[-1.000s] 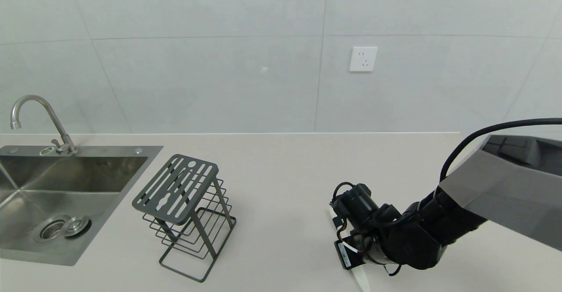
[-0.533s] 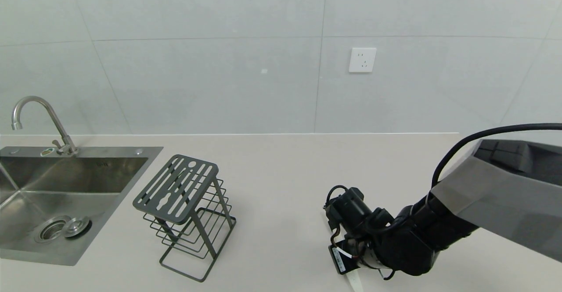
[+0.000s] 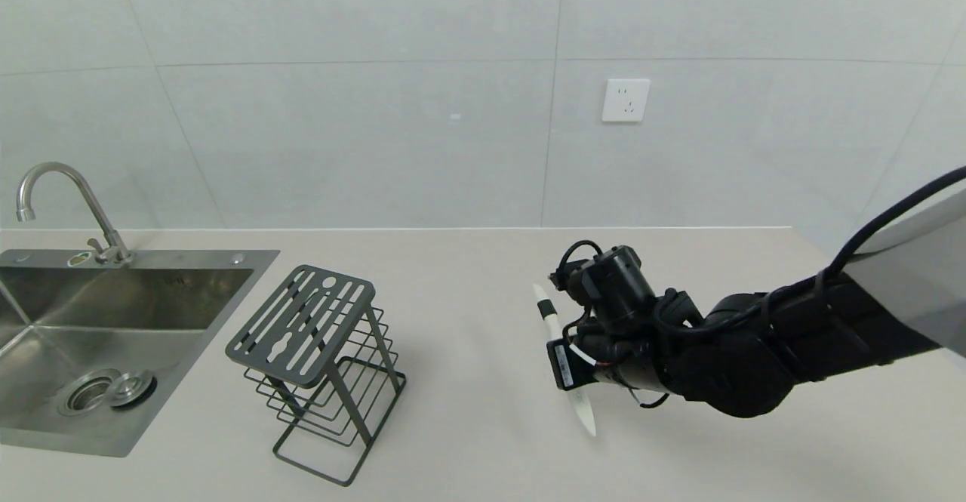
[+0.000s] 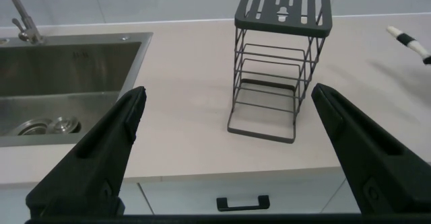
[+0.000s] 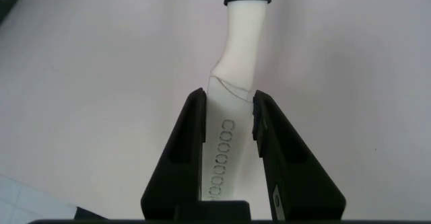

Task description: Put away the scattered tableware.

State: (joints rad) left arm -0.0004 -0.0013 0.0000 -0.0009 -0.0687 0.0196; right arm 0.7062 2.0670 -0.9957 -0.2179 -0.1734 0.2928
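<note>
A white knife [image 3: 585, 411] with a black band on its handle hangs above the counter, right of the middle. My right gripper [image 3: 564, 360] is shut on its blade. In the right wrist view the two fingers [image 5: 192, 136] clamp the white blade [image 5: 225, 150] just below the handle [image 5: 246, 22]. A dark grey wire knife rack [image 3: 306, 321] with a slotted top stands to the left of the knife, apart from it. My left gripper [image 4: 229, 93] hangs open before the counter's front edge, facing the rack [image 4: 283, 56], with the knife's handle end [image 4: 407, 39] farther off.
A steel sink [image 3: 45, 430] with a curved faucet [image 3: 68, 192] is set into the counter at the far left. A white wall socket [image 3: 625, 100] sits on the tiled wall behind. Bare counter [image 3: 468, 336] lies between rack and knife.
My right arm has risen and moved away from the counter's front edge, carrying the knife up off the surface. The rack has stayed in place.
</note>
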